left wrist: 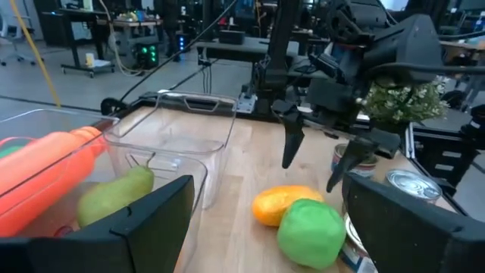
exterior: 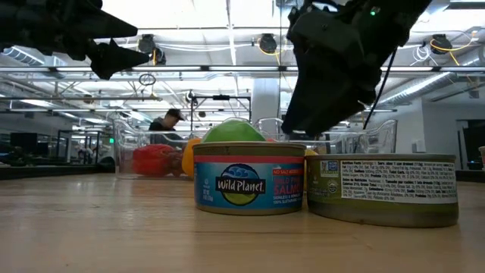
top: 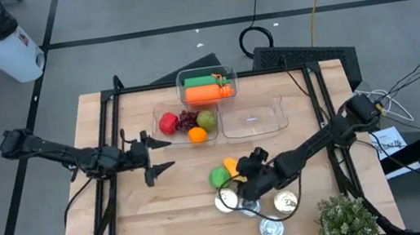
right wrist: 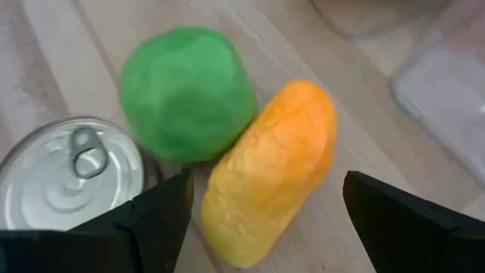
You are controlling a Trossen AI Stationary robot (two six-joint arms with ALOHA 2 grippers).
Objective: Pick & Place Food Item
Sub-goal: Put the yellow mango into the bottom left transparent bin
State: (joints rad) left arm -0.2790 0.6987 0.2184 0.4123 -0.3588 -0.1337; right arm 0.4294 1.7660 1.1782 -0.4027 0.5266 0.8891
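So the right gripper is hovering just above the food sitting loose on the table, jaws spread wide and nothing in them. Right under it in its wrist view you've got the yellow-orange fruit lying on the wood, touching the green fruit on its left. A silver-topped can sits just beside the green one, on its near side.

The left gripper is parked over the left-middle of the table, well apart from the fruit, also wide open and empty.

At the far side of the table there's a clear bin with a red fruit, grapes, a pear and an orange in it, an empty clear bin to its right, and a smaller container behind with an orange bottle and a green item. Two more cans and a small potted plant sit near the front right.
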